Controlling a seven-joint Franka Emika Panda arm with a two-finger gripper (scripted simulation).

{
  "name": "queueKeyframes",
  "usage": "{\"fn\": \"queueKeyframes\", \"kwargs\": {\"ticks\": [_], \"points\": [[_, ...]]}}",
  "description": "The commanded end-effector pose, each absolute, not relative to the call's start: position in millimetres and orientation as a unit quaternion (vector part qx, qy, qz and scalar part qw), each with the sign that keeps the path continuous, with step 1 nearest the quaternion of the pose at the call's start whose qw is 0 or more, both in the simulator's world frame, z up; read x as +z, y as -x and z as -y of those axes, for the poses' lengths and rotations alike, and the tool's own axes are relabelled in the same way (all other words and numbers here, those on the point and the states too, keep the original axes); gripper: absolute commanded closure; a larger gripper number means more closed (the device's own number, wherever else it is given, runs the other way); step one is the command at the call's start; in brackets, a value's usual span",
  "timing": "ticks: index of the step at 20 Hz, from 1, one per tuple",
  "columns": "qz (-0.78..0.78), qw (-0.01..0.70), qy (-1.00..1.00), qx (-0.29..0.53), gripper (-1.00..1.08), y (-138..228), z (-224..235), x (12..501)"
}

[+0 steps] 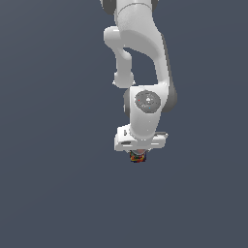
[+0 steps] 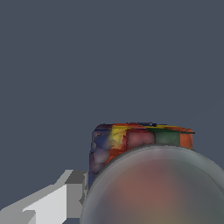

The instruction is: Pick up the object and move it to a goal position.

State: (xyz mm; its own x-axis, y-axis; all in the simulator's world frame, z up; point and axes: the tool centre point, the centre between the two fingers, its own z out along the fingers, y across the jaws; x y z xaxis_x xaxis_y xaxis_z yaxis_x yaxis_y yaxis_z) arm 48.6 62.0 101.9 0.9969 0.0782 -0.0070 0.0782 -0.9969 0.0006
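1. One white Panda arm (image 1: 140,58) reached down from the top edge of the exterior view, its wrist pointing straight at the plain grey-blue floor (image 1: 48,184).
2. Directly beneath the white gripper (image 1: 137,154) sat the can (image 1: 137,157), a tiny thing narrower than the hand above it; only its lower part, showing red, yellow and dark colours, peeked out under the gripper body.
3. In the exterior view the can lay a little below and right of the picture's centre.
4. In the wrist view the can (image 2: 144,175) filled much of the frame: a grey, blurred round top very near the lens, and behind it the label wall with red, yellow, blue and green patches.
5. A single white and grey finger (image 2: 52,201) showed in the wrist view, just beside the can's wall; whether it touched the label I could not tell.
6. The other finger was out of sight, and the exterior view hid both fingertips behind the hand, so I could not tell whether the gripper was spread or clamped on the can.
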Motion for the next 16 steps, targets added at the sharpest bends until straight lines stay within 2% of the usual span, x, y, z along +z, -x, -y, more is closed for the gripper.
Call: {"fn": "queueKeyframes", "kwargs": {"ticks": [1,16], "points": [[-0.040,0.000,-0.999,-0.001,1.08,-44.0,-77.3,124.2],[-0.040,0.001,-0.999,0.000,1.08,-8.2,-173.1,253.2]]}}
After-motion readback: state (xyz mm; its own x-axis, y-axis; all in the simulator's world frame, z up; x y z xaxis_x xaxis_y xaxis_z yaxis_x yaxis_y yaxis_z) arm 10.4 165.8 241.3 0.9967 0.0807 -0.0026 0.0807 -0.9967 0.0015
